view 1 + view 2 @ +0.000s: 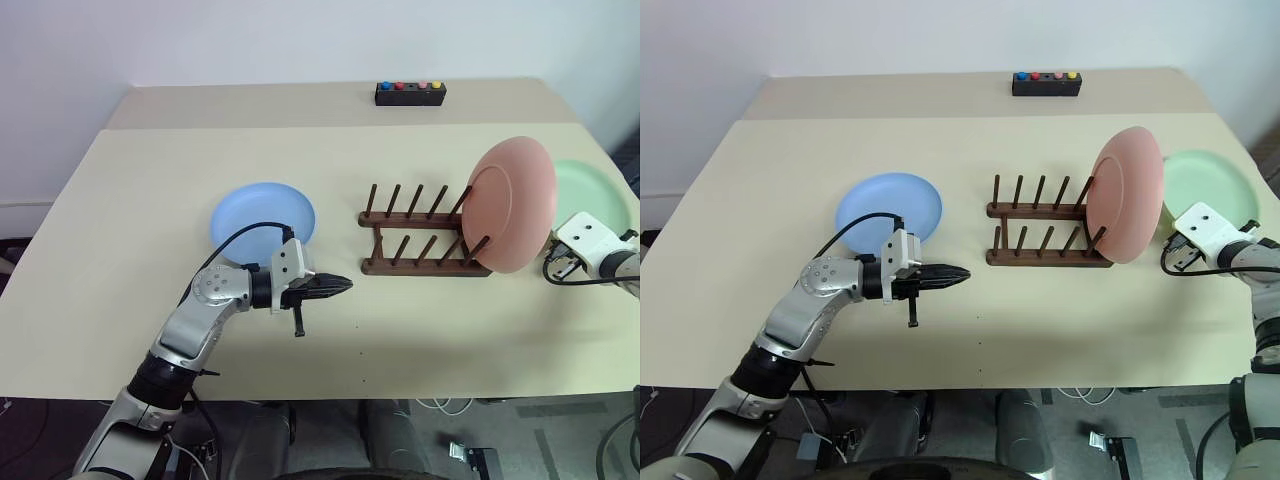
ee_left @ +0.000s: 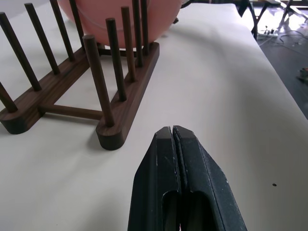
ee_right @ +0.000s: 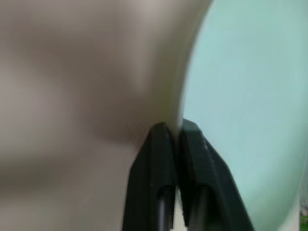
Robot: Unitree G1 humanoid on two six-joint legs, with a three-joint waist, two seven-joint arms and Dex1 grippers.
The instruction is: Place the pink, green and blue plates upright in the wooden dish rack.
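Observation:
The pink plate (image 1: 512, 205) stands upright in the right end slot of the wooden dish rack (image 1: 410, 240). To the rack's left, the blue plate (image 1: 262, 222) lies flat on the table. My left gripper (image 1: 345, 284) is shut and empty, hovering in front of the blue plate and pointing toward the rack's near end (image 2: 113, 130). At the far right the green plate (image 1: 595, 190) lies flat. My right gripper (image 3: 177, 127) is shut on the near rim of the green plate (image 3: 250, 96), with the rim's edge running in between its fingers.
A small black box with coloured buttons (image 1: 410, 93) sits at the back of the table (image 1: 150, 200). The rack's pegs to the left of the pink plate hold nothing. The table's right edge runs close to the green plate.

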